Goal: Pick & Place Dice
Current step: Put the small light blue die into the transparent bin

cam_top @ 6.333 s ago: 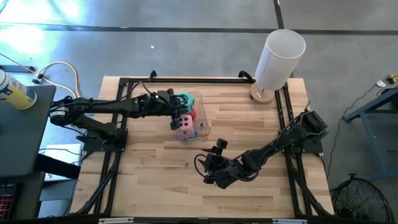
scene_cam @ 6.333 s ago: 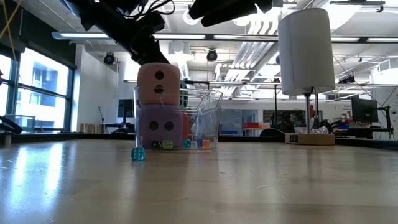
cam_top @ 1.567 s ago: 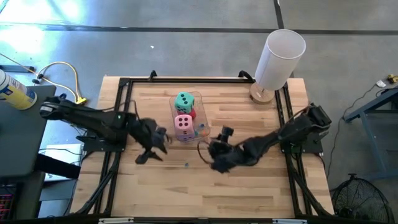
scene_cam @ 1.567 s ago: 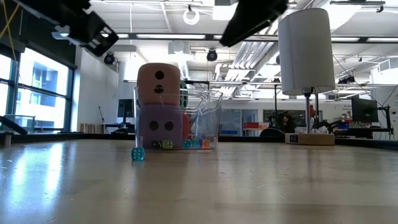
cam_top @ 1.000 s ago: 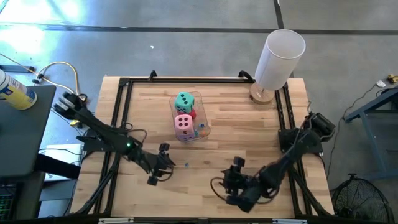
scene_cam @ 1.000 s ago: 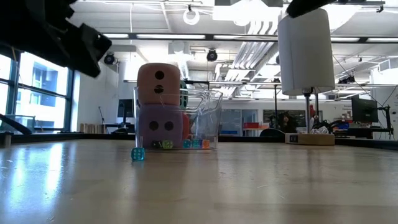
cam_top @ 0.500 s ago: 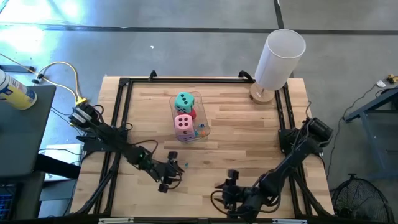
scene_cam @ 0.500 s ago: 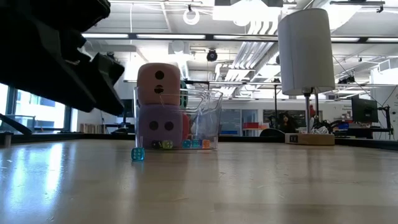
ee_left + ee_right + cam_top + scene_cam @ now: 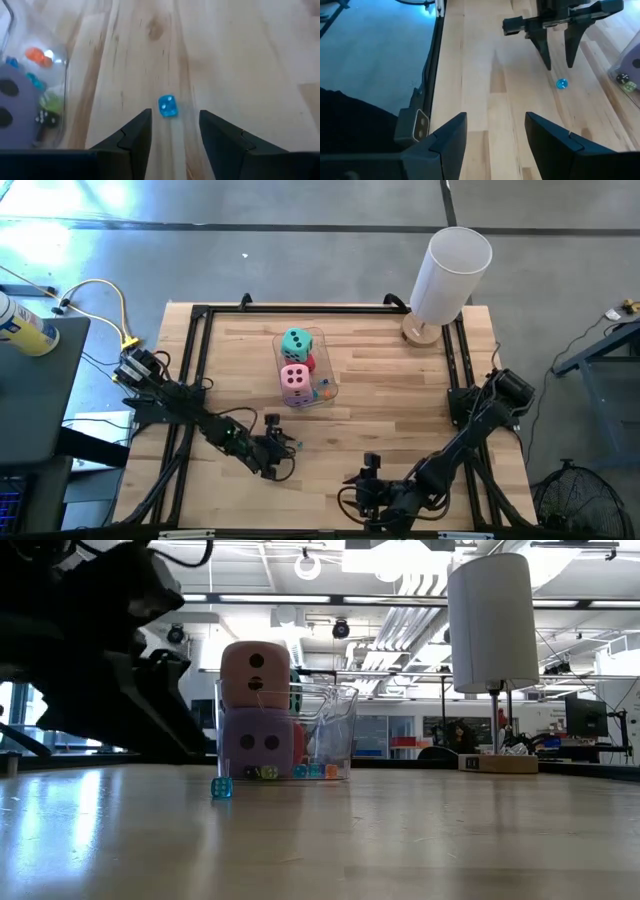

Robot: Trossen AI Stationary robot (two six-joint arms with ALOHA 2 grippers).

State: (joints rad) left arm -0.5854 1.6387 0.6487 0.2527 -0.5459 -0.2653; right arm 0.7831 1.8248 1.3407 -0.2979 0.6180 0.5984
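The dice are stacked in a clear container (image 9: 322, 348) at the table's middle. The teal die (image 9: 296, 342) is at its far end, and the red die (image 9: 311, 364) shows beside it. The pink die (image 9: 256, 670) rests on the purple die (image 9: 258, 741). My left gripper (image 9: 175, 125) is low over the wood, near and left of the container, open. A tiny blue cube (image 9: 167, 106) lies just ahead of its fingertips, untouched. My right gripper (image 9: 495, 135) hovers open near the table's front edge and faces the left gripper (image 9: 558, 64).
Tiny coloured dice (image 9: 300, 771) lie on the container's floor. A white cylindrical lamp (image 9: 450, 272) stands at the far right corner. A black frame (image 9: 190, 370) runs along the table's sides. Bare wood (image 9: 400, 400) stretches right of the container.
My left gripper has sunk toward the table and tipped its fingers downward. It has moved toward the table's front, to the tiny blue cube, which now lies just off its tips. My right gripper has shifted toward the table's front. The dice and container have stayed put.
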